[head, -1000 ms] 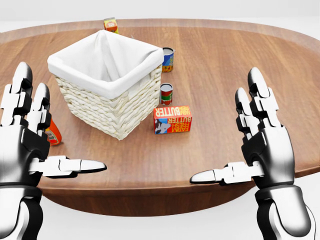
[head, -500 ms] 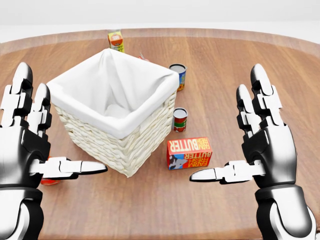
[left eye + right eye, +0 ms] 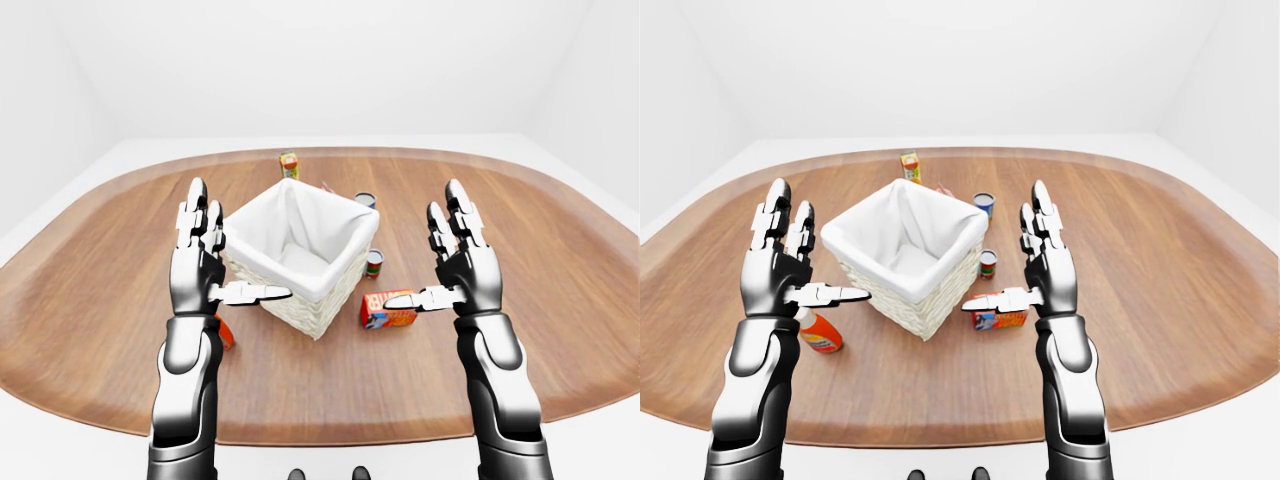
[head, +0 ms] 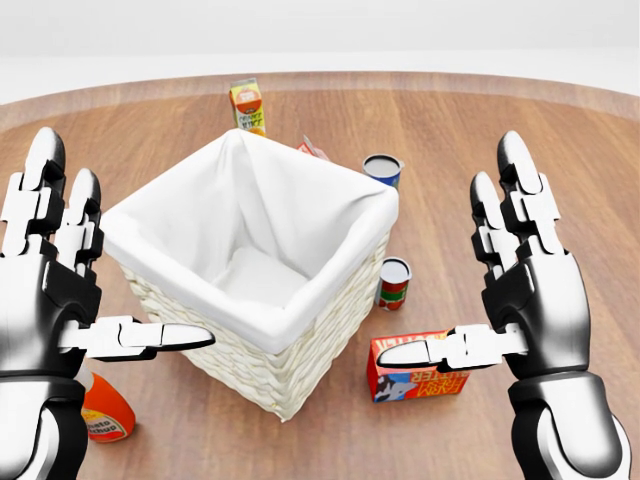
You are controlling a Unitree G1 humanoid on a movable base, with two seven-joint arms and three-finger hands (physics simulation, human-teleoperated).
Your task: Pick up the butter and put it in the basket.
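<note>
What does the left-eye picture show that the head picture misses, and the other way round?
Only the left-eye view shows the whole oval table, the white walls and both forearms. Only the head view gives a close look down into the basket, which holds nothing visible, and shows the label of the orange bottle. Both show the butter beside the basket, two cans, a carton, and the open left hand and right hand, which hold nothing.

Woven wicker basket (image 4: 300, 355) with white cloth lining on smooth wood-grain table (image 4: 520, 110).
</note>
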